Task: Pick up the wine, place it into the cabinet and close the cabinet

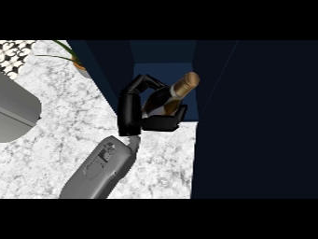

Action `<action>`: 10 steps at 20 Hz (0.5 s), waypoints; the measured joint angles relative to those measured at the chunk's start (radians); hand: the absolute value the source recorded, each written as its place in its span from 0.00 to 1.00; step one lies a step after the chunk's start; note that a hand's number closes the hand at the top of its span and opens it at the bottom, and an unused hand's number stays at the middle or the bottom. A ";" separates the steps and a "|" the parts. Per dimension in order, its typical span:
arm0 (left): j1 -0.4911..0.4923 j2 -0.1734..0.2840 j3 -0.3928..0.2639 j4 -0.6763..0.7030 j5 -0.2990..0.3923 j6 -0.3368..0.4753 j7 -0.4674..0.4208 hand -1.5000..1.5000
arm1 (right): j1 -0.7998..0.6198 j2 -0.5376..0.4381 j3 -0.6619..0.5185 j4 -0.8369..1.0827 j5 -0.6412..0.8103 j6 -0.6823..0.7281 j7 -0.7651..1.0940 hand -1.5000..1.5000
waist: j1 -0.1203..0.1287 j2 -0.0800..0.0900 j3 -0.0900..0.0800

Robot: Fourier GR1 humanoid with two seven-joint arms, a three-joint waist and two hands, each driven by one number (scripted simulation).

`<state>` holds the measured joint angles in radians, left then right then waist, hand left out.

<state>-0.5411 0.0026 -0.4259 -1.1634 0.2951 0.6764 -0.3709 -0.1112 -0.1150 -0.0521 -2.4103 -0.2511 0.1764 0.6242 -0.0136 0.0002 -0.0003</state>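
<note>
One view only, from the head, looking steeply down on a white marbled counter point(44, 158). A grey forearm point(100, 170) rises from the lower edge to a black hand point(137, 109) whose fingers and thumb are curled round a dark glass wine bottle with a gold-foil neck point(175, 91). From this view alone it cannot be told whether this is the left or the right hand. The bottle is tilted, its foil top pointing up and to the right, and it sits at the mouth of a dark navy cabinet point(161, 58), in the narrow blue opening between two dark panels. The hand hides the bottle's lower body.

A tall dark navy cabinet door point(265, 121) fills the right side of the view, its edge running just beside the hand and bottle. A second dark panel point(106, 70) flanks the opening on the left, close against the curled fingers.

Further left, a large grey rounded shape point(6, 109) lies across the counter, well apart from the hand. A potted plant with thin green leaves point(72, 58) stands near the left panel, and a black-and-white patterned surface point(8, 53) shows in the upper left corner.
</note>
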 measured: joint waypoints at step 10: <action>-0.051 0.003 0.095 0.108 0.040 -0.070 -0.035 1.00 | 0.042 0.007 0.004 -0.002 0.001 0.008 -0.028 0.00 | 0.000 0.000 0.000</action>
<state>-0.5917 0.0056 -0.3313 -1.0557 0.3347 0.6064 -0.4056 -0.0694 -0.1082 -0.0480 -2.4123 -0.2505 0.1848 0.5966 -0.0141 0.0000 -0.0002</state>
